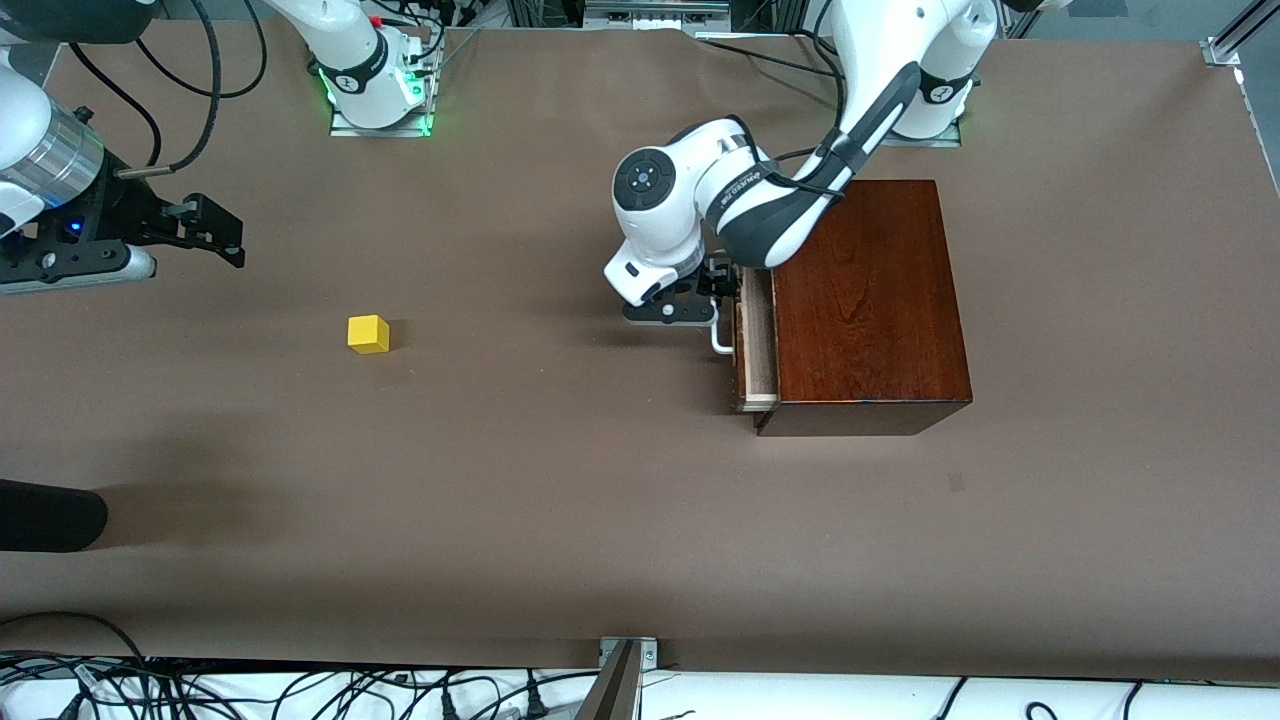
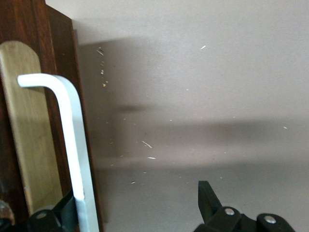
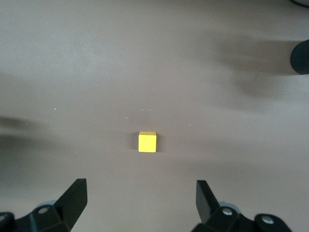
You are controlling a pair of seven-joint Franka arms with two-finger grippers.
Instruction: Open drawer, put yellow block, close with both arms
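The mahogany box stands toward the left arm's end of the table. Its drawer is pulled out a little, so a strip of the pale tray shows. My left gripper is open at the white handle. In the left wrist view the handle lies between the fingers of my left gripper, right against one finger. The yellow block sits on the table toward the right arm's end. My right gripper is open and empty, up in the air. In the right wrist view the block lies ahead of that gripper.
A black rounded object juts in at the table's edge toward the right arm's end, nearer to the front camera than the block; it also shows in the right wrist view. The brown table lies bare between the block and the box.
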